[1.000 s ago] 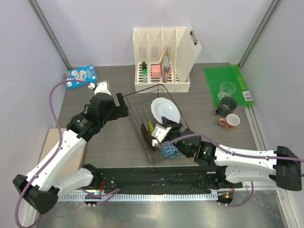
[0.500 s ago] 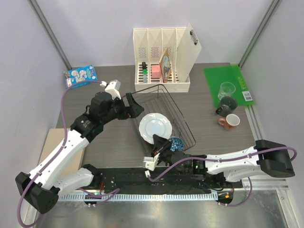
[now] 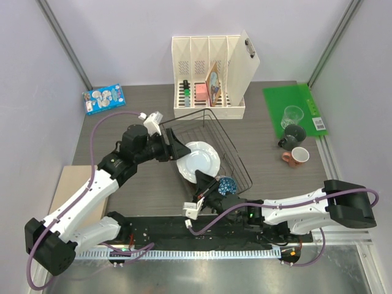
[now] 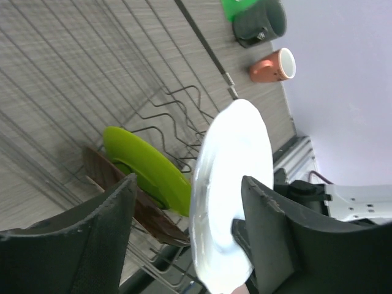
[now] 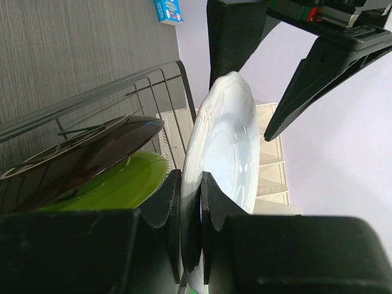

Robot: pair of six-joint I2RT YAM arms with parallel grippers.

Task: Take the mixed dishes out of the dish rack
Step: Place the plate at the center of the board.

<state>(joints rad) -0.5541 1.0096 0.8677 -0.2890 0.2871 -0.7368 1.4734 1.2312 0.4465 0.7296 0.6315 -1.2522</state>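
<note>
1. The whole thing turns on the white plate (image 5: 225,144). It's held at a tilt, and the right gripper (image 5: 191,184) is pinched tight on its lower rim, so the plate sticks up and away from those fingertips.
2. The left gripper (image 4: 190,180) is spread wide at the opposite rim. In the left wrist view the plate sits inside the gap, edge-on, with its long axis running along the fingers rather than across them.
3. It's not centred though. The plate is right up against one finger (image 4: 269,239), maybe touching it, I can't say for sure. The other finger (image 4: 73,245) is well clear, on the side where the lime-green plate (image 4: 147,168) is.
4. Both arms are at the plate, one per rim. The right one has the actual grip and the left one holds nothing.
5. From above, the plate is over the near part of the dish rack (image 3: 234,150). I can't tell if its bottom edge has fully cleared the prongs.
6. My guess is that this is either a handover or a steadying move. If the left closes, the far finger has to travel across most of the gap, so the plate may get nudged sideways.
7. The lime-green plate and a dark plate (image 5: 67,162) lean in the rack, just beside the right fingers.
</note>
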